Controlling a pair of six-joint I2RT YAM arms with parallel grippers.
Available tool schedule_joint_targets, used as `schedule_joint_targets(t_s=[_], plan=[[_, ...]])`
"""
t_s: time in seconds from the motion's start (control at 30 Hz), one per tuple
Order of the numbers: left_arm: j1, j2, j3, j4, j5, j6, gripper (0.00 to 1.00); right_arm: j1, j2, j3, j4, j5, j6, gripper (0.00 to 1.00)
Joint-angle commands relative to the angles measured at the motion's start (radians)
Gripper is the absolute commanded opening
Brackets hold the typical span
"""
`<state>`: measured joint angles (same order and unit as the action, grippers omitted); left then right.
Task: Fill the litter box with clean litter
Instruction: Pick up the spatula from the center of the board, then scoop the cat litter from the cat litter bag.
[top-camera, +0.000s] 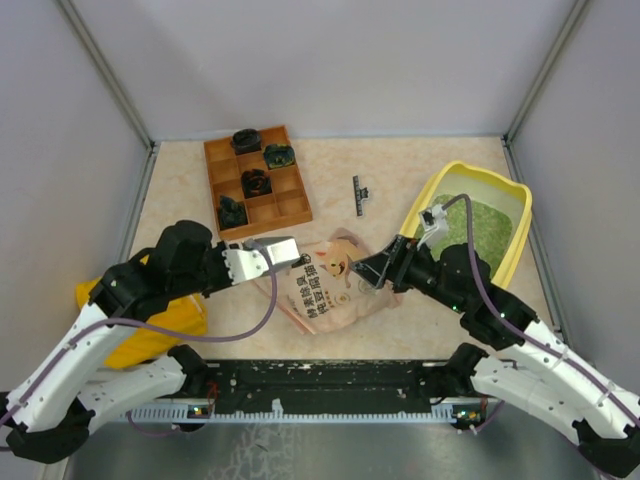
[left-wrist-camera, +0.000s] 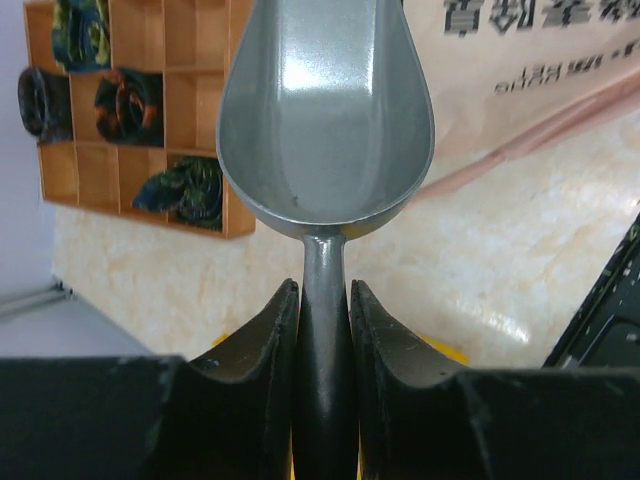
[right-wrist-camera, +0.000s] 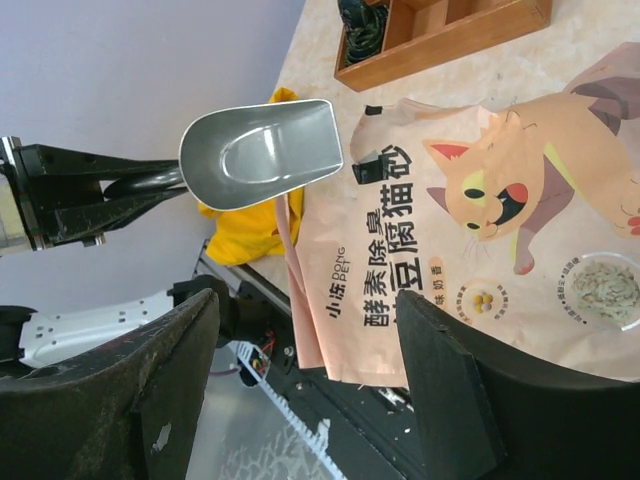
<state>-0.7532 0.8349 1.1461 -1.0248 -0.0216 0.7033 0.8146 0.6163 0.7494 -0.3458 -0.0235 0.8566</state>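
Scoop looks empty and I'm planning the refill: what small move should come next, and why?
Probably lower the open right fingers and pinch the pouch to steady it; the left fingers hold the empty scoop just beside it.

Wooden tray (top-camera: 291, 206), pink pouch (top-camera: 325, 287), scoop (left-wrist-camera: 325, 110)

The litter box (top-camera: 490, 176), with the clean litter (top-camera: 490, 225) in it, lies right of the pouch (top-camera: 330, 290); the compartment tray (top-camera: 290, 205) sits behind-left, the cloth bag (top-camera: 150, 335) near-left, and the scoop (top-camera: 275, 250) over the pouch's left edge.

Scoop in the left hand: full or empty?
Empty. The scoop shows bare grey metal inside in both wrist views, with nothing in it; the left hand is clamped on its handle.
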Motion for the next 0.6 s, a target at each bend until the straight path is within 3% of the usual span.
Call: schedule_joint_targets(t_s=[0.0, 0.3, 0.57], plan=[[-0.003, -0.016, 0.026, -0.127, -0.152, 0.029, 0.0, -0.006, -0.033, -0.008, 0.028, 0.002, -0.046, 0.71], [-0.003, 0.091, 0.021, -0.19, -0.12, -0.047, 0.0, -0.006, -0.046, 0.005, 0.002, 0.026, -0.129, 0.71], [-0.003, 0.093, -0.022, -0.067, -0.051, -0.022, 0.0, -0.006, -0.049, -0.013, -0.005, 0.043, -0.171, 0.71]])
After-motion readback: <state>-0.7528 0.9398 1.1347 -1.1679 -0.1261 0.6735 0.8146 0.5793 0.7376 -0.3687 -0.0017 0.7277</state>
